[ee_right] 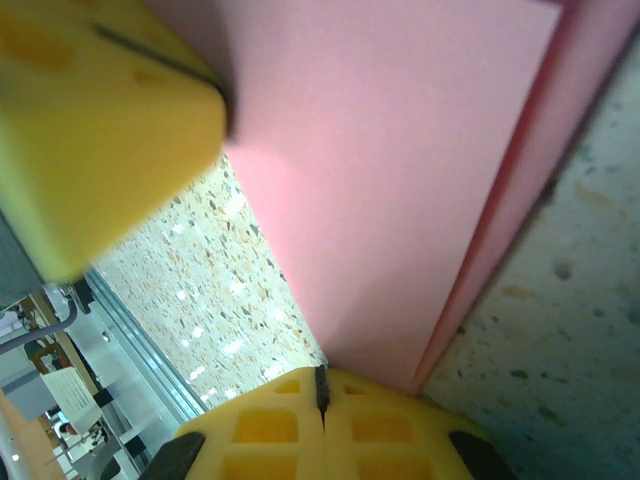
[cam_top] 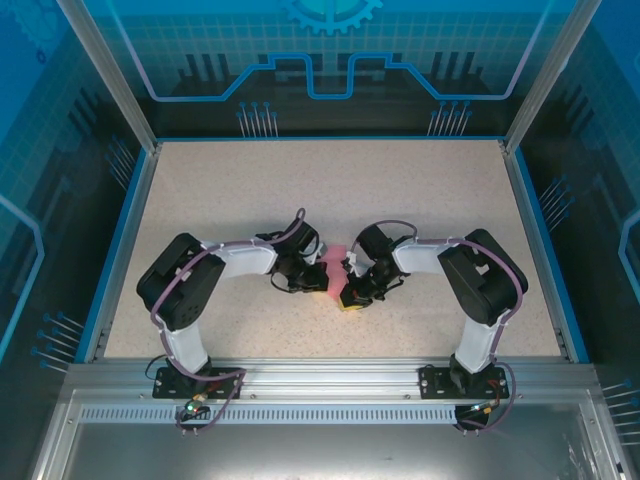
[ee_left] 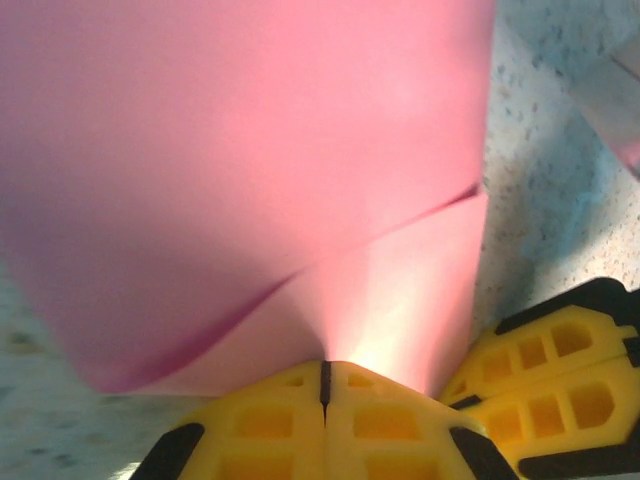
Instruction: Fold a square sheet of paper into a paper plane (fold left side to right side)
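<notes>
The pink-red paper (cam_top: 333,262) is lifted between both arms at the table's middle, and only a small patch of it shows from above. In the left wrist view the paper (ee_left: 250,150) is doubled over with a slanted fold edge. It runs straight out of my left gripper (ee_left: 323,375), which is shut on its near edge. My right gripper's yellow fingers (ee_left: 560,385) sit just to the right. In the right wrist view the paper (ee_right: 400,180) shows two layers and meets my right gripper (ee_right: 322,378), also shut on it. The left gripper's finger (ee_right: 100,120) presses at the upper left.
The speckled beige table (cam_top: 330,190) lies open around the arms, bounded by a blue rim and aluminium frame posts. Both arm bases stand on the metal rail (cam_top: 330,378) at the near edge. Bare tabletop (ee_right: 560,330) shows beside the paper.
</notes>
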